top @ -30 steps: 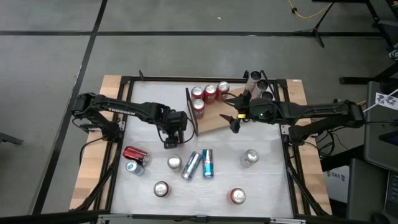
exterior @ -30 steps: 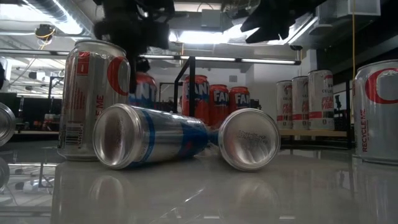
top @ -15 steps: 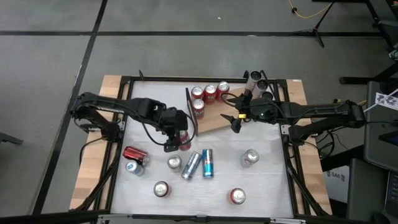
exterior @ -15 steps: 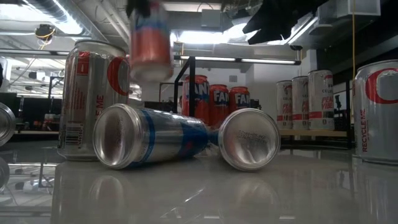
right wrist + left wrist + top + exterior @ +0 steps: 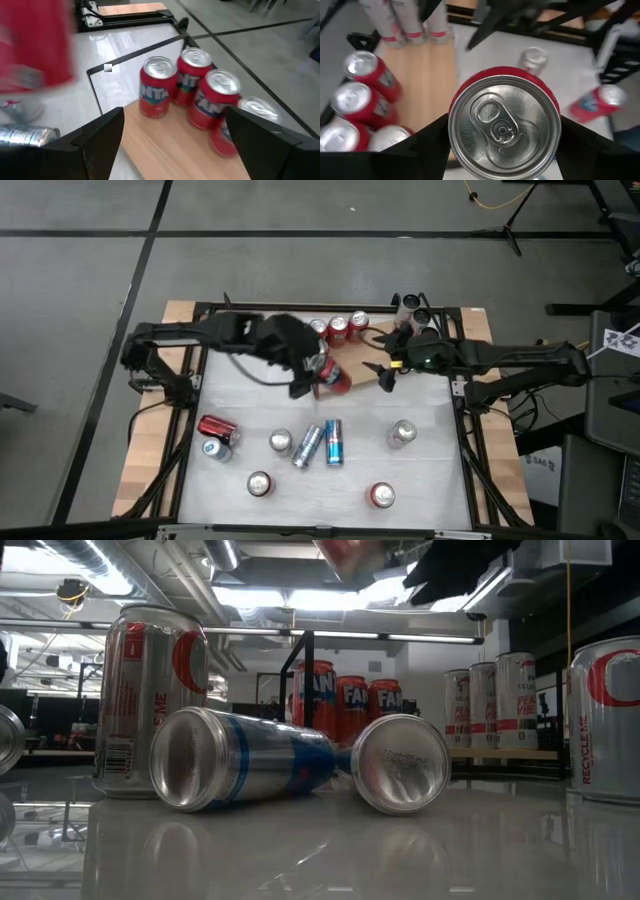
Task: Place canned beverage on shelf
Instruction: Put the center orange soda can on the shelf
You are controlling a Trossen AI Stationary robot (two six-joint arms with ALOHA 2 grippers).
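Red and silver, a soda can (image 5: 504,121) fills the centre of the left wrist view, clamped between the two dark fingers of the left gripper (image 5: 312,380), which are closed on its sides. From above, that gripper and its can sit just above the middle of the frame, over the light wood shelf (image 5: 358,368), whose grain shows beside the can. Four red cans (image 5: 157,94) stand together on the shelf's upper-left part. At the centre right of the overhead frame, the right gripper (image 5: 383,372) waits with its fingers spread wide and nothing between them, over the shelf's right end. Loose cans lie across the white table (image 5: 430,470) in the lower half of the frame, among them two blue-and-silver cans (image 5: 320,444) on their sides.
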